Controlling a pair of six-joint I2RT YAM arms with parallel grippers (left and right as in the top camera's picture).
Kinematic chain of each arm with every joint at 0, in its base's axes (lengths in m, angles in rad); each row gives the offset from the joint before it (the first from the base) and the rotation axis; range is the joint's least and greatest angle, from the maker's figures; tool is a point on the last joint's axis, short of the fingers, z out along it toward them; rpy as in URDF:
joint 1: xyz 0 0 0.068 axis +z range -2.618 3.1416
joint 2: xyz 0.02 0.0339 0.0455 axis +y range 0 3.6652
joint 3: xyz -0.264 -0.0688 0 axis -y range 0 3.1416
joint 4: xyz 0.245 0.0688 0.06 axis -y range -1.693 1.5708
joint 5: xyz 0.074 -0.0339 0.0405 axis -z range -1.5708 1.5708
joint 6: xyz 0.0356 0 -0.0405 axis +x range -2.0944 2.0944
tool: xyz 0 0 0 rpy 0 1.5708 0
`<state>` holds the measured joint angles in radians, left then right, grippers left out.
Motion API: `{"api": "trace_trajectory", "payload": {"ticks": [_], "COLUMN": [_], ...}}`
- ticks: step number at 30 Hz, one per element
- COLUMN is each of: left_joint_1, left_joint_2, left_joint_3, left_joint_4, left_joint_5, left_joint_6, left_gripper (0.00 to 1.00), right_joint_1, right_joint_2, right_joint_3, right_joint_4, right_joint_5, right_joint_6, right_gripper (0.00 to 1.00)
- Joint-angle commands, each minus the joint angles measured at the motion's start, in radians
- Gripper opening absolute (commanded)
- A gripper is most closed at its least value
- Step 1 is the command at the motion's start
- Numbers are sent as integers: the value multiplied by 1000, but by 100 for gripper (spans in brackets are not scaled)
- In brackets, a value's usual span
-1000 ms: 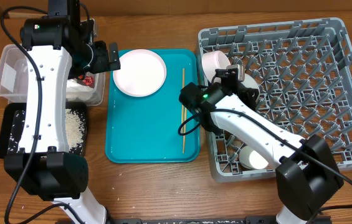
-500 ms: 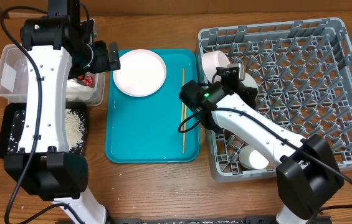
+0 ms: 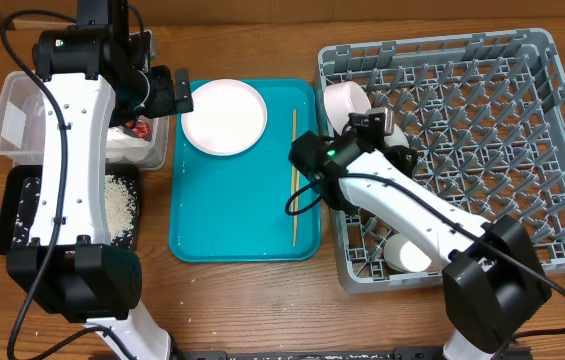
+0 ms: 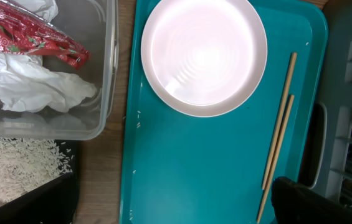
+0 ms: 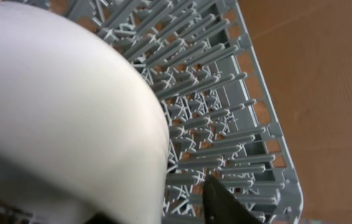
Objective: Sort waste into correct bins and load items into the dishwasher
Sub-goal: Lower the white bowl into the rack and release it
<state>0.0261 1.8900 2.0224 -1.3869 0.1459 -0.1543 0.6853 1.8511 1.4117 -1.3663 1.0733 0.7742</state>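
A round white plate [image 3: 224, 116] and two wooden chopsticks [image 3: 294, 175] lie on the teal tray [image 3: 232, 225]. The plate [image 4: 204, 56] and chopsticks [image 4: 278, 134] also show in the left wrist view. My left gripper [image 3: 174, 93] hangs open and empty between the clear tub [image 3: 17, 120] and the plate. The tub holds the white napkin [image 4: 29, 84] and red wrapper [image 4: 26, 40]. Rice [image 3: 117, 200] lies in the black tray [image 3: 22, 215]. My right gripper [image 3: 377, 122] is in the grey dish rack [image 3: 492, 130] beside the pale bowl [image 3: 345, 100], which fills the right wrist view [image 5: 63, 106]. Its fingers look spread.
A small white cup [image 3: 407, 255] sits in the rack's front left corner. The rack's upright pegs [image 5: 213, 74] stand close to my right fingers. Bare wooden table [image 3: 252, 310] lies in front of the tray and rack.
My right gripper has drawn back slightly toward the front of the rack, away from the bowl. The bowl and the left arm have not moved.
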Motion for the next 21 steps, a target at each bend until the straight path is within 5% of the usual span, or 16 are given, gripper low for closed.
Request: {"api": "trace_trajectory", "payload": {"ticks": [1, 7, 21], "left_joint_1": [-8, -8, -8], "left_joint_2": [-1, -1, -1], "left_joint_3": [19, 19, 19], "left_joint_4": [3, 3, 3], "left_joint_5": [1, 1, 1], "left_joint_6": [5, 5, 5], "left_gripper": [100, 100, 100], "right_joint_1": [28, 80, 116], "right_joint_2": [7, 6, 6], "right_joint_3": [9, 69, 119], "right_joint_4": [-17, -63, -77], "right_joint_5": [-23, -29, -172], "right_joint_6": [3, 3, 11], "right_gripper": [33, 35, 60]}}
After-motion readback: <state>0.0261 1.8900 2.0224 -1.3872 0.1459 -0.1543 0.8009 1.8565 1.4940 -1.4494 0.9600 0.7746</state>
